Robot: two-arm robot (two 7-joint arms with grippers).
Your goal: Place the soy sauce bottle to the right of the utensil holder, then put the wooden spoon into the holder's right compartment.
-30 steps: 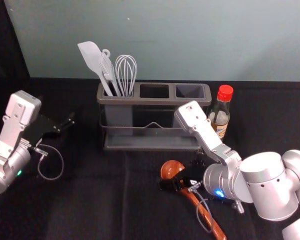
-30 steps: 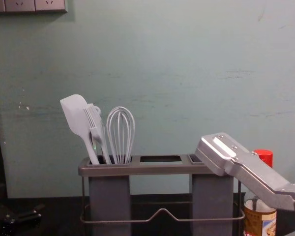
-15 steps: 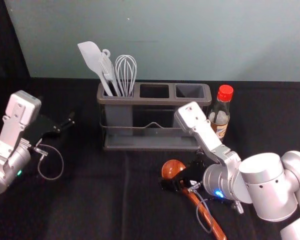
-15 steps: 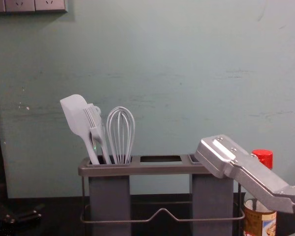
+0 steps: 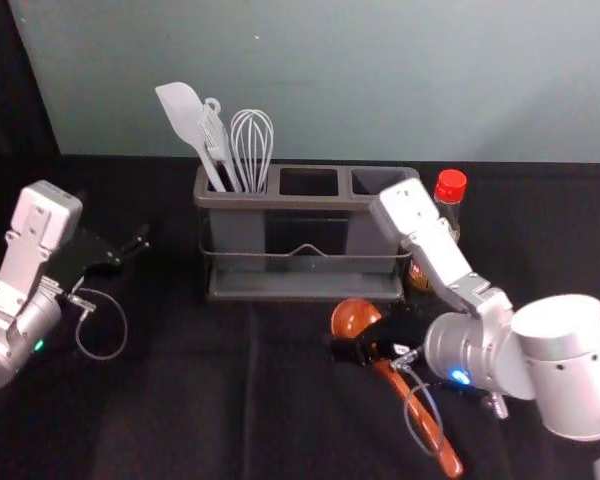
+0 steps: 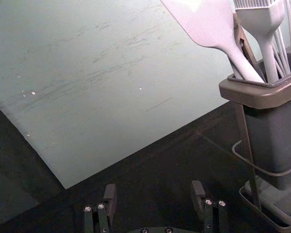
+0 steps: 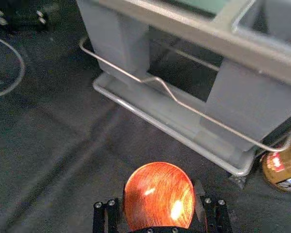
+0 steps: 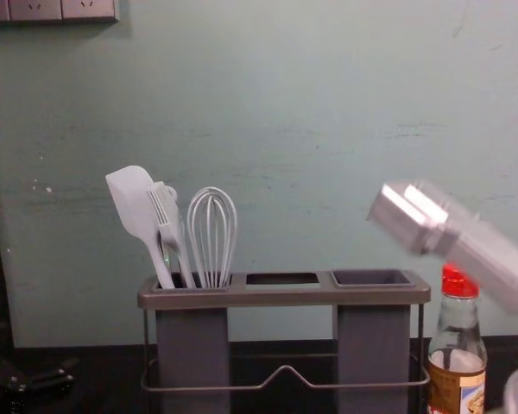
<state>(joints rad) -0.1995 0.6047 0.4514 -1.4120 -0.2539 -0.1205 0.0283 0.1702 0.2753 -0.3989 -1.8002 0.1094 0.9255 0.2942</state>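
In the head view, my right gripper (image 5: pixel 368 348) is shut on the wooden spoon (image 5: pixel 420 425) just below its bowl, in front of the utensil holder (image 5: pixel 310 202). The right wrist view has the spoon's reddish bowl (image 7: pixel 160 194) rising at my right gripper (image 7: pixel 159 201). The holder's right compartment (image 8: pixel 371 278) holds nothing in the chest view. Beside the holder's right end stands the red-capped soy sauce bottle (image 8: pixel 457 345), upright, its cap partly behind the right arm. My left gripper (image 5: pixel 132 252) stays parked left of the holder; in the left wrist view the left gripper (image 6: pixel 154 191) is open.
A white spatula (image 5: pixel 183 118), a brush (image 5: pixel 216 145) and a whisk (image 5: pixel 251 145) stand in the left compartment. The holder's wire rail (image 8: pixel 285 371) runs along its front. Behind everything rises a pale green wall (image 8: pixel 276 112). Dark cloth covers the table (image 5: pixel 170 410).
My right gripper and the spoon have shifted up and slightly right in the head view. The right arm has risen in the chest view, uncovering more of the bottle and right compartment. The left arm has not moved.
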